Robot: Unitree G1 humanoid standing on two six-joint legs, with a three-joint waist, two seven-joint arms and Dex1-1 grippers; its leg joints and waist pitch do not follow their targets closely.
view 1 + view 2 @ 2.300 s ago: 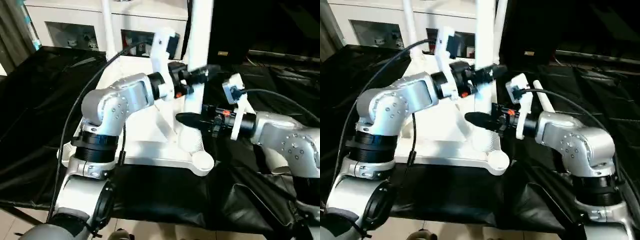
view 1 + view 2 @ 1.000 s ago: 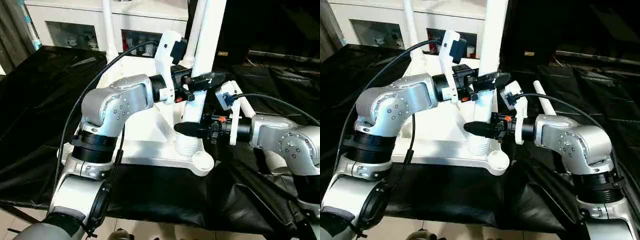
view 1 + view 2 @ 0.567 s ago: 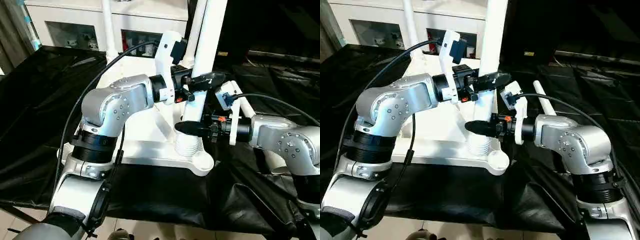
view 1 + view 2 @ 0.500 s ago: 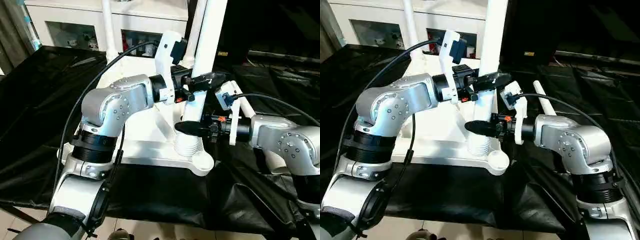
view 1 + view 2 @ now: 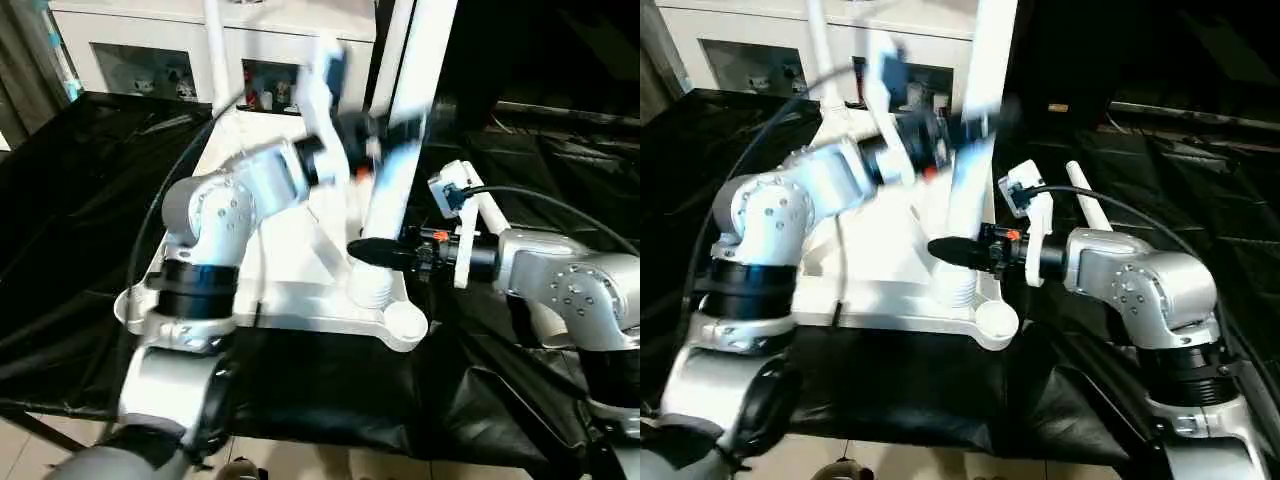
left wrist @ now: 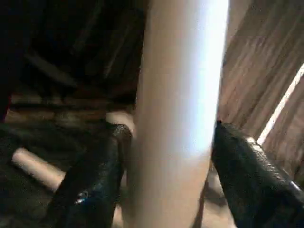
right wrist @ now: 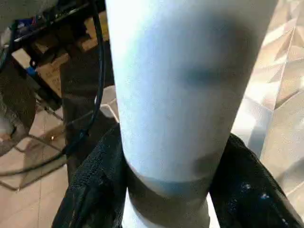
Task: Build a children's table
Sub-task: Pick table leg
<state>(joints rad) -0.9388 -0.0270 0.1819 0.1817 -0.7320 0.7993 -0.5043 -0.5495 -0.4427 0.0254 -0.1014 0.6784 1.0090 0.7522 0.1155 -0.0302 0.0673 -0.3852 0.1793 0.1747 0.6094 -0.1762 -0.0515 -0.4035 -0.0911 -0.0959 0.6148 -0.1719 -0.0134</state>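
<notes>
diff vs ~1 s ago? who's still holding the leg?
The left gripper has opened off the upright leg, and its fingers now stand apart from the leg's sides; that arm is blurred, in motion. The right gripper stays clamped low on the leg, just above the corner socket. The leg has tilted, its upper end now further right; the tabletop is unmoved.

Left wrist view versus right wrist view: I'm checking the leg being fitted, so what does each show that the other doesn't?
Left wrist view: a spare leg lying down behind the upright leg. Right wrist view: the right gripper, its fingers pressed on both sides of that leg, with a black cable and bare floor beyond. Both: the same upright white leg, close up.
</notes>
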